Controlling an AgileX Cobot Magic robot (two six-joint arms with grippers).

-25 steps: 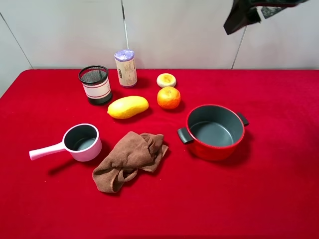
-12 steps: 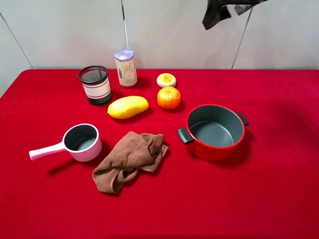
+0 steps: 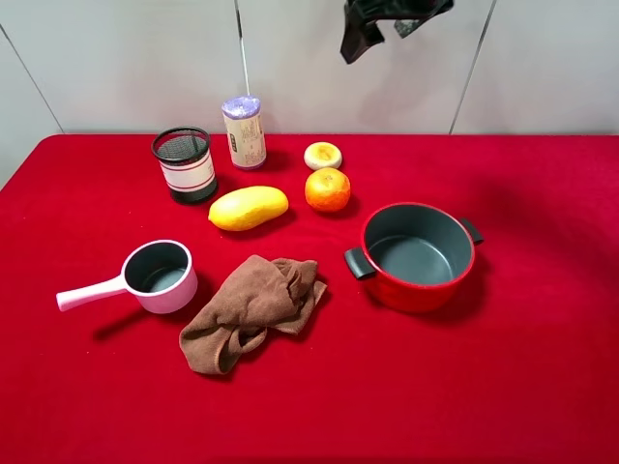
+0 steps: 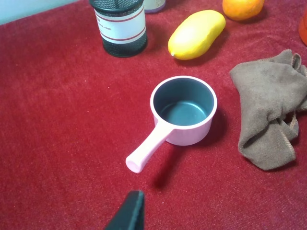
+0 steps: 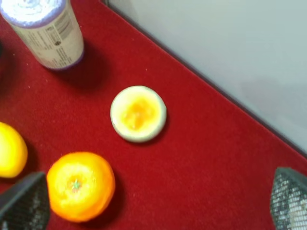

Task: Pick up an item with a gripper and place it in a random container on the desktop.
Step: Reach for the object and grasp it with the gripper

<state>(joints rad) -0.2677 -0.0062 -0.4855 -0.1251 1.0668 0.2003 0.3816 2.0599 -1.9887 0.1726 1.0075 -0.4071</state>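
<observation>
The item, a small cream-white bun [image 3: 323, 155] with a yellowish centre, lies on the red desktop [image 3: 542, 367] just behind an orange [image 3: 328, 189]. The black mesh container [image 3: 184, 164] stands to the far left of it. My right gripper [image 3: 370, 26] hangs high above the table's back edge, a little right of the item. In the right wrist view the item [image 5: 138, 113] lies between and ahead of the spread fingers [image 5: 24, 205], so this gripper [image 5: 157, 201] is open and empty. Of my left gripper only one dark finger [image 4: 128, 213] shows, over the desktop near the pink saucepan [image 4: 183, 110].
A yellow mango [image 3: 249, 208] lies between the container and the orange. A capped bottle [image 3: 244, 131] stands beside the container. A red pot [image 3: 418, 253] sits at right, a pink-handled saucepan [image 3: 160, 276] at left, a crumpled brown cloth [image 3: 256, 309] in the middle front.
My right gripper has moved left along the top of the exterior view, from the upper right to near above the item. Nothing on the table has moved.
</observation>
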